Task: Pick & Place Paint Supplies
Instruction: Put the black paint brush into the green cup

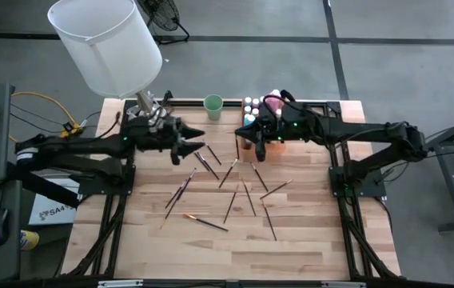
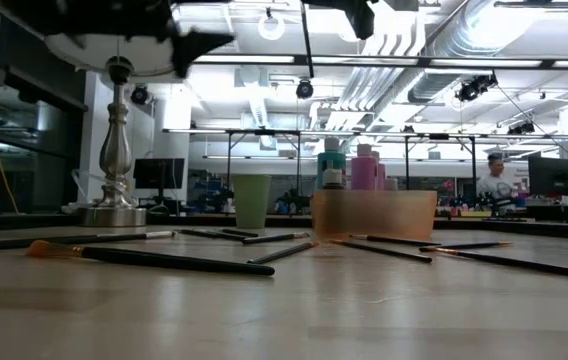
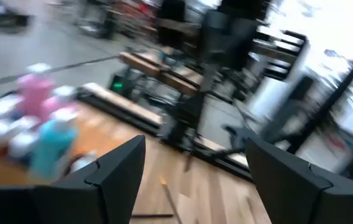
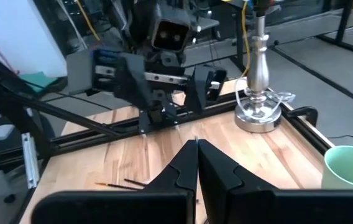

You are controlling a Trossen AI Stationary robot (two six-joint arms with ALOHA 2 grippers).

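Paintbrushes (image 1: 225, 194) scattered across the middle of the wooden table (image 1: 307, 248); paint bottles (image 1: 252, 108) clustered in an orange tray (image 2: 374, 214) at the far edge, beside a green cup (image 1: 213, 105). Left gripper (image 1: 196, 144) raised above the brushes, fingers spread, empty. Right gripper (image 1: 258, 151) just beside the tray, fingers pressed together, holding a thin paintbrush. Lamp base (image 2: 114, 160) at far left corner.

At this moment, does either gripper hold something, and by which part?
Yes, a paintbrush is held by the right gripper. The left gripper is open and empty above the thin dark-handled paintbrushes; the right gripper is shut with the brush between its fingers.
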